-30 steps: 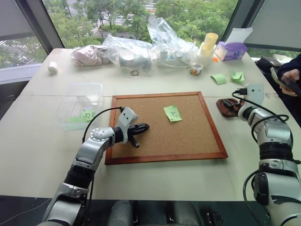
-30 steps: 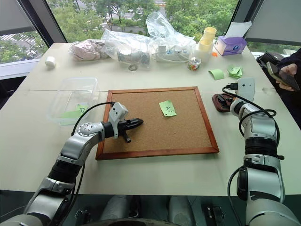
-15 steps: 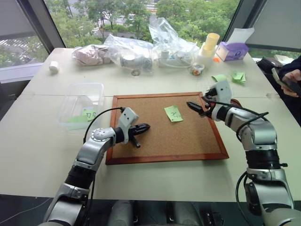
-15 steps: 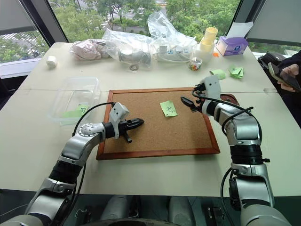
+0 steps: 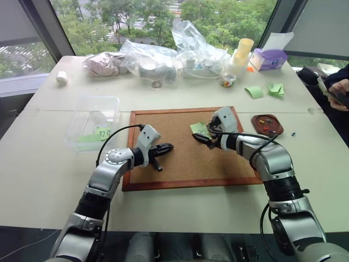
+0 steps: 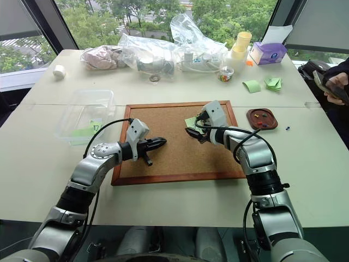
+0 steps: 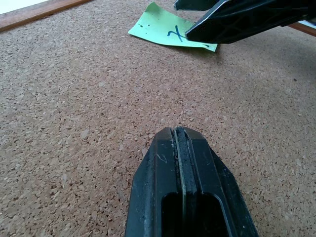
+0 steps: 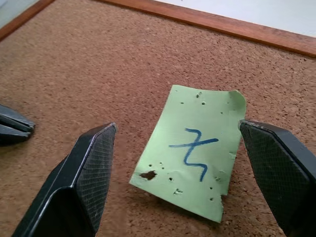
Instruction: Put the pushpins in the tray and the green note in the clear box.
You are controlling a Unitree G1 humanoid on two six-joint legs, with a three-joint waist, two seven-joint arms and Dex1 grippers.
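Clear box [image 5: 94, 121] far left already holds a scribbled green slip. My left gripper [image 5: 162, 148] hovers over the cork board [image 5: 180, 164], fingers pressed together, empty. Green note [image 8: 195, 150] lies flat mid-board, no pin left in it; my right gripper [image 5: 199, 138] is spread wide astride it. Tray [image 5: 266, 124] at right holds pushpins [image 5: 265, 117], approx. three. One speck on the table beyond, maybe a stray pin. Left: this note to box.
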